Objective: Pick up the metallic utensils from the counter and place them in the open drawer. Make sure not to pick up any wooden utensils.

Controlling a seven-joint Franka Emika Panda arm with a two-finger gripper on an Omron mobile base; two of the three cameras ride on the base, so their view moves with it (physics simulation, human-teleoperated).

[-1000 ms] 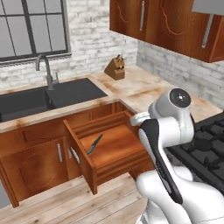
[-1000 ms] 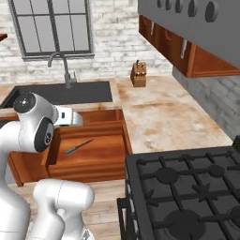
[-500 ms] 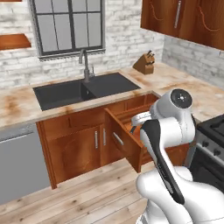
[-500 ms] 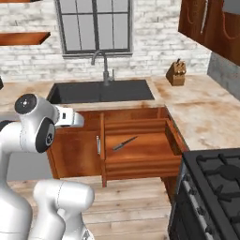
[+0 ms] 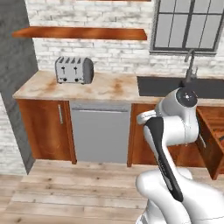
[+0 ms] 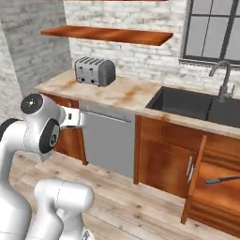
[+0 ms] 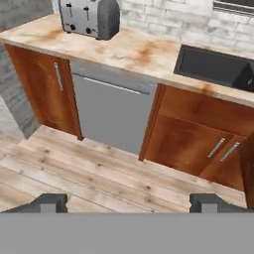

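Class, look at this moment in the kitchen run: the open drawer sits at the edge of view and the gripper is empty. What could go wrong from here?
1. The open drawer, with a knife inside, juts into the floor space; the driving base might clip it.
2. The gripper is open and empty, facing the dishwasher; no utensil lies on the counter near the toaster, so the search may run long.

Even, bright, flat rendered light in all three views, no clear single source. No clear shadow under the wooden shelf (image 5: 83, 33) on the brick wall or beneath the toaster (image 6: 95, 71). Window (image 5: 188, 24) panes pale grey, no glare. Black sink (image 7: 213, 67) basin reads dark, little detail. Slight softness and jagged edges throughout; no edge distortion, no motion blur.
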